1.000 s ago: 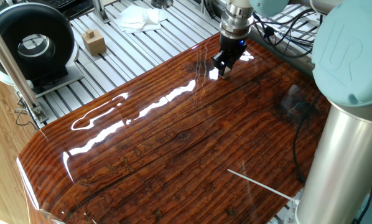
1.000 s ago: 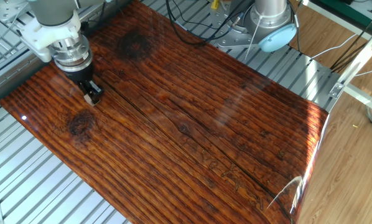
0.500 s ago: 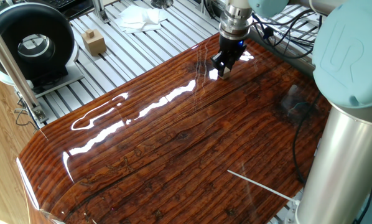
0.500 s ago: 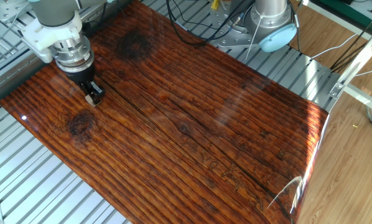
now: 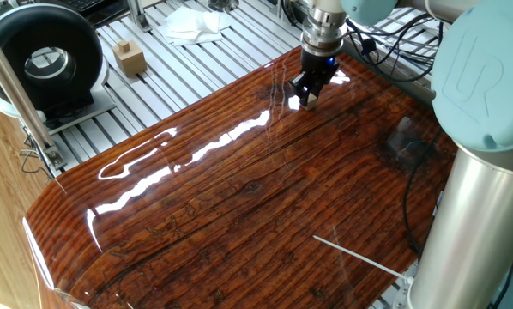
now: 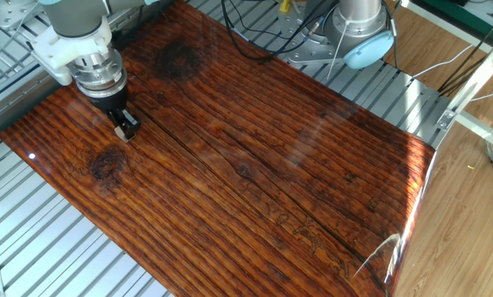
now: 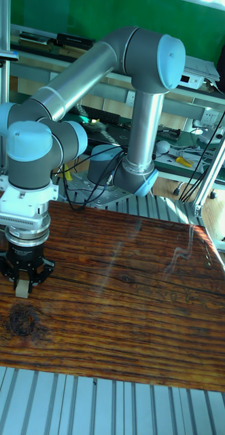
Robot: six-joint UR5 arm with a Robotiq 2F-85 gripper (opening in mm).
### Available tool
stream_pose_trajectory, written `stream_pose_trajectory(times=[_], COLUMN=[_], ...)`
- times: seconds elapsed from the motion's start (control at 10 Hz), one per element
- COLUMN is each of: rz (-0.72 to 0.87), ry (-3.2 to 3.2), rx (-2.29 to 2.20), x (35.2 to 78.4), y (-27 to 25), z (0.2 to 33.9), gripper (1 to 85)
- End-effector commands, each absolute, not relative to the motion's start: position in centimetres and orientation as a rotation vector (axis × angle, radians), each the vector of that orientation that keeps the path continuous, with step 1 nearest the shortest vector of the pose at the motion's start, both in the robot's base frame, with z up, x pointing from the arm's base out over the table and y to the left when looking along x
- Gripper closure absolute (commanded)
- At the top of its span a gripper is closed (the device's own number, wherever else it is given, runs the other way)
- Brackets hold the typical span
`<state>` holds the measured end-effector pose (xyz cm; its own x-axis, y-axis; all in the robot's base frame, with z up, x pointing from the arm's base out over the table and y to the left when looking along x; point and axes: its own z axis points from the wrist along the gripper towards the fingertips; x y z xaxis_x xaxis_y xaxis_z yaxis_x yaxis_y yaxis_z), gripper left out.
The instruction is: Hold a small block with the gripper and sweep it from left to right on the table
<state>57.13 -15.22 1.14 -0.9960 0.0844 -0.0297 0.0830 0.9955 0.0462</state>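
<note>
Since a second ago the end effector (image 6: 124, 126) has crept slightly right across the counter (image 6: 255, 173), fingers clamped on the small block (image 6: 123, 135) touching the wood, upper left of frame.

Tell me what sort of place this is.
Probably a robotics lab or test bench: an industrial arm with a black claw works over a glossy wooden table set on a ribbed aluminium frame, with loose cables nearby.

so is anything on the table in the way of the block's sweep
Nothing visible is. The end effector already holds the small block near one end of the table, and the board ahead of it is bare.
</note>
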Motion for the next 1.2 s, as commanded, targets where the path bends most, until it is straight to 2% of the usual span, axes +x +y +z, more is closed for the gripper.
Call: stream_pose_trajectory(times=[0.0, 1.1], rz=[0.097, 0.15], ry=[3.104, 3.11], rx=[0.155, 0.192], x=[57.2, 57.1], y=[-14.6, -12.8], z=[1.3, 1.3], gripper=[84.7, 84.7])
